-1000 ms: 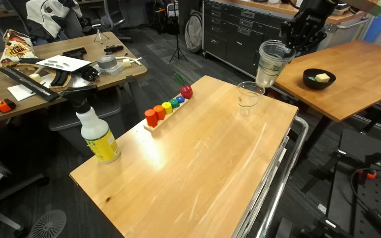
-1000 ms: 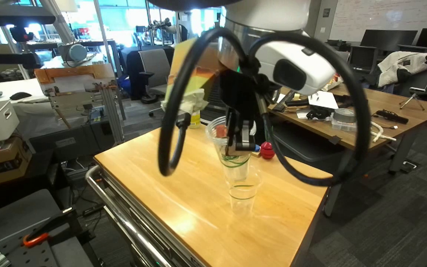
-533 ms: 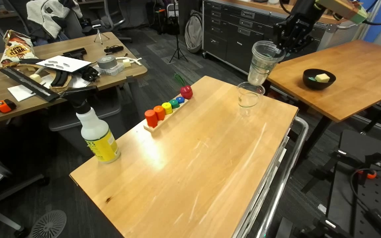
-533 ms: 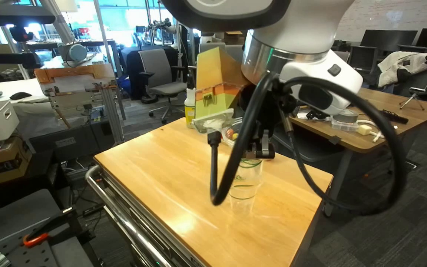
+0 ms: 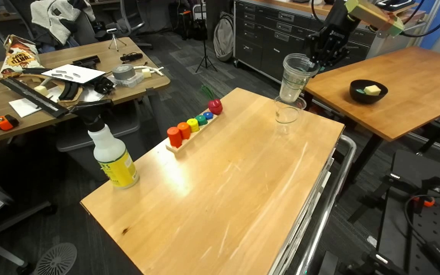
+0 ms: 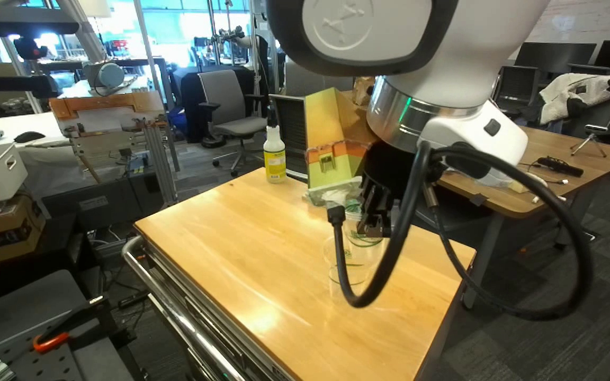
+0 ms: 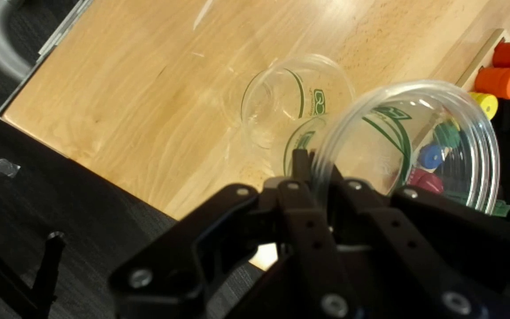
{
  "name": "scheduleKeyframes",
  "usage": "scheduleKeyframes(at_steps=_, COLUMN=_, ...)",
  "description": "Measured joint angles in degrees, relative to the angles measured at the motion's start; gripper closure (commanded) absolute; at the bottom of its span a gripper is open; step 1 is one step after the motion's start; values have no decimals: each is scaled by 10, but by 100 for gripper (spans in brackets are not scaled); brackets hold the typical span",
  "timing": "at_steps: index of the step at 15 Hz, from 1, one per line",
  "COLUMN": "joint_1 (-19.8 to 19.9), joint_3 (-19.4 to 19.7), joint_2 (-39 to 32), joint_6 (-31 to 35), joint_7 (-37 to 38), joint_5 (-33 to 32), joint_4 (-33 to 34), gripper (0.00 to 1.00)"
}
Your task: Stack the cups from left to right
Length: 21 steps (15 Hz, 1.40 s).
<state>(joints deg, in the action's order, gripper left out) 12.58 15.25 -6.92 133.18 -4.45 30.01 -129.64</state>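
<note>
My gripper [image 5: 314, 64] is shut on the rim and wall of a nested stack of clear cups [image 5: 294, 78] and holds it in the air, slightly tilted. In the wrist view the rims pass between the fingertips [image 7: 312, 161], and several rims of the stack [image 7: 381, 137] show. A single clear cup [image 5: 287, 116] stands upright on the wooden top below. The stack's base overlaps its mouth in both exterior views; I cannot tell whether it is inside or above. In the wrist view the single cup [image 7: 297, 88] shows beside the stack's base. A black cable partly hides it in an exterior view [image 6: 337, 280].
A wooden rack with a row of coloured blocks [image 5: 192, 125] and a red round toy [image 5: 215, 106] stand along one edge of the wooden top [image 5: 220, 191]. A spray bottle with a yellow label [image 5: 117, 162] stands at a corner. A black bowl [image 5: 367, 91] is on another table.
The held stack has moved sideways and a little down. The single cup has not moved. The gripper has stayed shut.
</note>
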Motion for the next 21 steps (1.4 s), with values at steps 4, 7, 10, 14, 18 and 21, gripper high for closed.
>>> scheduleKeyframes(at_steps=4, joint_1=5, joint_3=-9, joint_2=-41, joint_6=0, joint_7=-4, joint_5=5, joint_4=19, gripper=98)
scheduleKeyframes(at_steps=7, joint_1=12, joint_3=-20, joint_2=-64, joint_6=0, joint_7=-4, joint_5=6, joint_4=30, gripper=98)
scheduleKeyframes(at_steps=10, joint_1=17, joint_3=-28, joint_2=-75, joint_6=-1, joint_7=-4, joint_5=6, joint_4=35, gripper=98)
scheduleKeyframes(at_steps=14, joint_1=17, joint_3=-33, joint_2=-74, joint_6=-11, joint_7=-4, joint_5=6, joint_4=33, gripper=98)
scheduleKeyframes(at_steps=18, joint_1=17, joint_3=-38, joint_2=-64, joint_6=-24, joint_7=-3, joint_5=4, joint_4=25, gripper=98)
scheduleKeyframes(at_steps=21, joint_1=17, joint_3=-39, joint_2=-54, joint_6=-35, joint_7=-1, joint_5=-1, joint_4=16, gripper=98)
